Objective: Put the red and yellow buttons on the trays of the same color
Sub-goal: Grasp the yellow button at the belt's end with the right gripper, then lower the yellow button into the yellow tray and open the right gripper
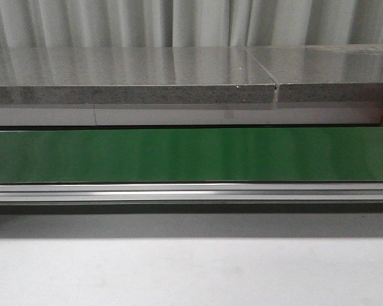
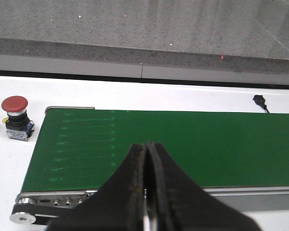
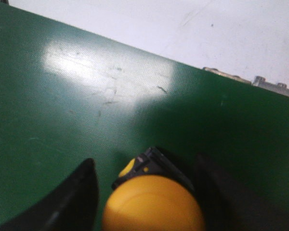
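Your right gripper was low over the green conveyor belt, with the yellow button sitting between its two dark fingers. There was a visible gap on either side of the cap, so you hadn't clamped it — jaws spread, bracketing the button, which looked to be resting on the belt. Your left gripper was pinched closed and carrying nothing, hanging over the near edge of the belt. The red button stood upright on the white table, just beside the end of the belt, well apart from the left gripper. In the front view the belt was bare, and neither arm nor button showed, only a bit of the red tray at the right edge, behind the belt; where the yellow tray lay could not be told from these frames. Judged step: the pick of the yellow button, at the pre-grasp stage. The next move would call for closing squarely on the body under the domed cap rather than on the dome itself — a rounded cap would likely slip — then a straight lift clear of the belt before carrying it to the yellow tray.
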Motion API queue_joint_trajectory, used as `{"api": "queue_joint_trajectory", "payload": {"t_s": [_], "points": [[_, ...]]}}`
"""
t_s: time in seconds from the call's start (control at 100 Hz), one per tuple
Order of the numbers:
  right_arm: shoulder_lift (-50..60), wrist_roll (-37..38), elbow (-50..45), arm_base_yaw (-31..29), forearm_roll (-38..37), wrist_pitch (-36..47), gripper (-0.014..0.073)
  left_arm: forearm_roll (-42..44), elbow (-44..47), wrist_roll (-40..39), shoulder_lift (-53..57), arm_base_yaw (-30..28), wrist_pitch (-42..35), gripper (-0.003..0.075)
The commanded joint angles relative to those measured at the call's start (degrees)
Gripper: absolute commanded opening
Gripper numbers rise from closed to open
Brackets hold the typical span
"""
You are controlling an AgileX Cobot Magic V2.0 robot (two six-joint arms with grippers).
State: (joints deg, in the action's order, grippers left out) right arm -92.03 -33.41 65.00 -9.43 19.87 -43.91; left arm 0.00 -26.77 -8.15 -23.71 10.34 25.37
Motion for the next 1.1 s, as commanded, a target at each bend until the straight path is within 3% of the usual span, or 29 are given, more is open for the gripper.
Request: {"api": "queue_joint_trajectory", "payload": {"t_s": [0.0, 0.11, 0.42, 0.69, 0.82, 1.09], "points": [[2.3, -0.5, 1.4, 0.0, 0.7, 1.8, 0.0174, 0.0, -1.6, 0.0, -0.4, 0.4, -4.1, -0.0019], [2.6, -0.5, 1.4, 0.0, 0.7, 0.6, 0.0066, 0.0, -1.6, 0.0, -0.4, 0.4, -4.1, -0.0019], [12.1, 6.5, 1.4, -3.0, -2.2, -6.5, 0.0065, 0.0, -1.6, 0.0, -0.4, 0.4, -4.1, -0.0019], [20.0, 26.9, 0.0, -8.2, -21.3, -13.6, 0.0065, 0.0, -1.6, 0.0, -0.4, 0.4, -4.1, -0.0019], [21.2, 31.3, -2.7, -10.9, -28.6, -14.1, 0.0065, 0.0, -1.6, 0.0, -0.4, 0.4, -4.1, -0.0019], [21.2, 34.0, -9.6, -18.3, -26.8, -8.4, 0.0065, 0.0, -1.6, 0.0, -0.4, 0.4, -4.1, -0.0019]]}}
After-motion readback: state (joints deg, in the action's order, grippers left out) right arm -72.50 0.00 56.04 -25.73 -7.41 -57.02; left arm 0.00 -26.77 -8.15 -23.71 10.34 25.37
